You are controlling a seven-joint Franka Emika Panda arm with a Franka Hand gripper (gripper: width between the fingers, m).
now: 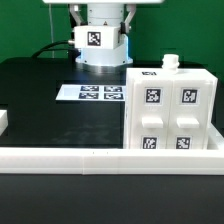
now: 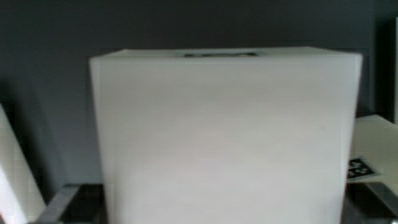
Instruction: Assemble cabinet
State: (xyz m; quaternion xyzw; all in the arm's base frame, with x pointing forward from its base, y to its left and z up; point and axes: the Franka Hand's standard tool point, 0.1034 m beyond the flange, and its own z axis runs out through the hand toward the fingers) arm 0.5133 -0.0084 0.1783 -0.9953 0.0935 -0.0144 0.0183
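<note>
The bench (image 1: 40,100) is matte black, with a green wall beyond its back edge and a black cable (image 1: 55,46) trailing there. A long white rail (image 1: 70,158) runs along the front edge. The marker board (image 1: 98,93) lies flat near the middle, towards the back. A small white piece (image 1: 3,120) shows at the left edge of the exterior view.

The cabinet (image 1: 170,115) sits at the front corner on the exterior view's right, its lower edge hidden behind the rail. Its broad face, carrying four square tags in two rows, points toward the front edge. A small white knob (image 1: 170,62) sticks up from its upper side. In the exterior view this face looks about as wide as it is tall. In the wrist view the held piece (image 2: 214,130) fills most of the frame as a plain white block, taller than wide, so its long axis appears upright.

The arm (image 1: 100,40) hangs over the back edge, behind the marker board and apart from the cabinet. The jaws are partly open, holding a white tagged piece
</note>
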